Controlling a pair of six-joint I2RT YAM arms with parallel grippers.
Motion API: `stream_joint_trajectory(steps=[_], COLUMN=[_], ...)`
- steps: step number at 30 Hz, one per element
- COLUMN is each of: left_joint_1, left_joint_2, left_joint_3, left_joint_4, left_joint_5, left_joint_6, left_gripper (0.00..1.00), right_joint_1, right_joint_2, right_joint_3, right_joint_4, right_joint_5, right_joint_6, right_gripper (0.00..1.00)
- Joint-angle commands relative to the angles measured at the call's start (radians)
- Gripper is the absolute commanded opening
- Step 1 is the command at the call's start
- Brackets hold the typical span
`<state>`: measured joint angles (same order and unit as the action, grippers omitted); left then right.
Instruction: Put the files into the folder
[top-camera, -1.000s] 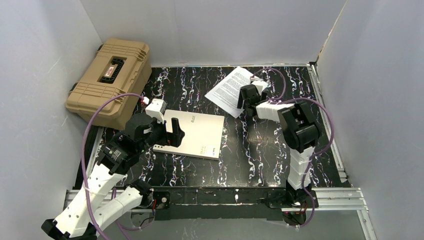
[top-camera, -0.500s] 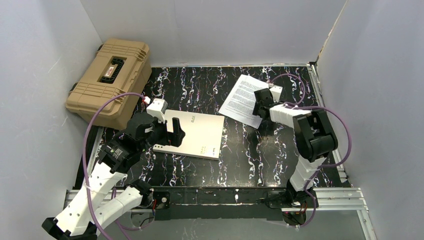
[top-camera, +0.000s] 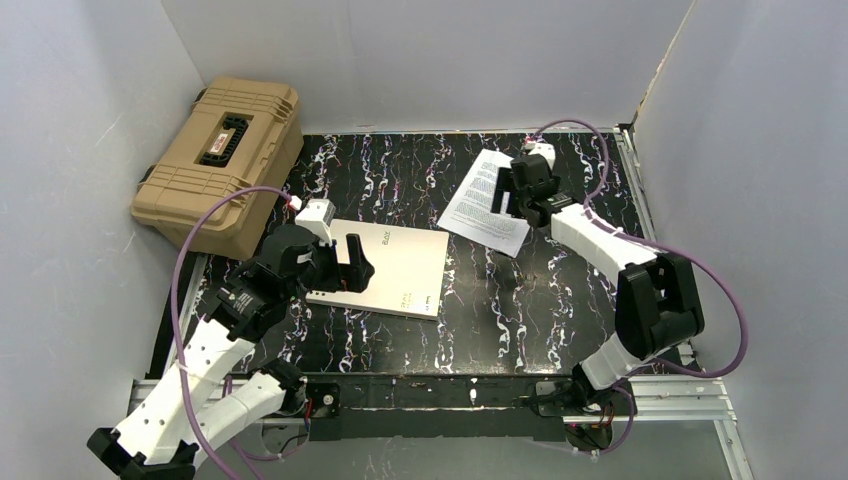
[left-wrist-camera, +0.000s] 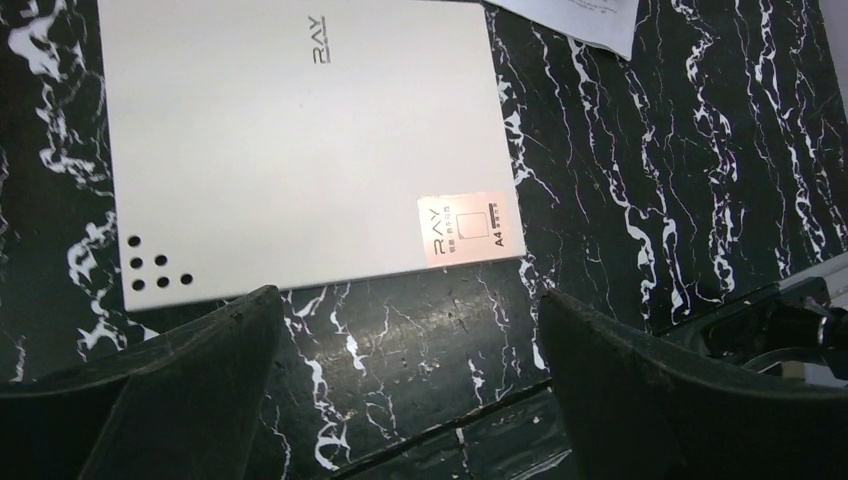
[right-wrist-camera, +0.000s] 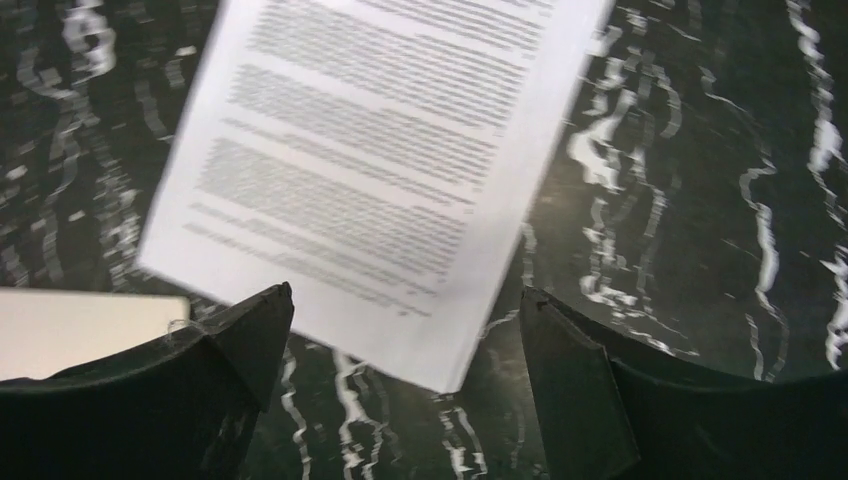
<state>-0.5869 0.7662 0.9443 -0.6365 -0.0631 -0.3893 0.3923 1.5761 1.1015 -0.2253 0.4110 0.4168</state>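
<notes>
Right gripper (right-wrist-camera: 402, 295), jaws wide and empty, is hovering over the thin white printed paper sheets (right-wrist-camera: 370, 150) lying far-right on the black marbled table (top-camera: 480, 320), long axis slanting near-left to far-right. Grasping seems in hand: pinching an edge comes next (closed cream rectangular folder (left-wrist-camera: 300, 140) lying centre-left, under the wide-open left gripper (left-wrist-camera: 408, 295)).

Folder (top-camera: 392, 268): one, cream, lying left of centre. Files (top-camera: 480, 200): one stack of printed sheets at the far right; the number of sheets cannot be told. Hard case (top-camera: 222, 160): one, tan, far left; table (top-camera: 540, 300): one; grippers: two, left gripper (left-wrist-camera: 405, 298) and right gripper (right-wrist-camera: 402, 293).
</notes>
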Motion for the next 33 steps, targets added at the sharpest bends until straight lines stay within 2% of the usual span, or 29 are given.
stream_joint_trajectory(steps=[1, 10, 18, 26, 33], left_joint_1=[-0.005, -0.005, -0.005, -0.005, -0.004], left_joint_2=[0.009, 0.038, 0.092, 0.182, 0.317], left_joint_3=[-0.033, -0.117, -0.239, -0.318, -0.297], left_joint_4=[-0.041, -0.135, -0.096, 0.02, 0.101], left_joint_5=[-0.035, -0.113, -0.033, 0.022, 0.007], left_joint_6=[-0.145, -0.424, -0.608, -0.668, -0.634], left_gripper=[0.98, 0.98, 0.98, 0.98, 0.98], right_joint_1=[0.089, 0.226, 0.267, 0.277, 0.283], right_joint_2=[-0.016, 0.146, 0.375, 0.575, 0.644], right_joint_3=[0.099, 0.288, 0.478, 0.613, 0.634], right_joint_4=[-0.006, 0.015, -0.018, -0.042, -0.047], right_joint_5=[-0.114, -0.271, -0.43, -0.58, -0.644], right_joint_6=[-0.078, -0.192, -0.215, -0.198, -0.207], right_gripper=[0.93, 0.98, 0.99, 0.99, 0.99])
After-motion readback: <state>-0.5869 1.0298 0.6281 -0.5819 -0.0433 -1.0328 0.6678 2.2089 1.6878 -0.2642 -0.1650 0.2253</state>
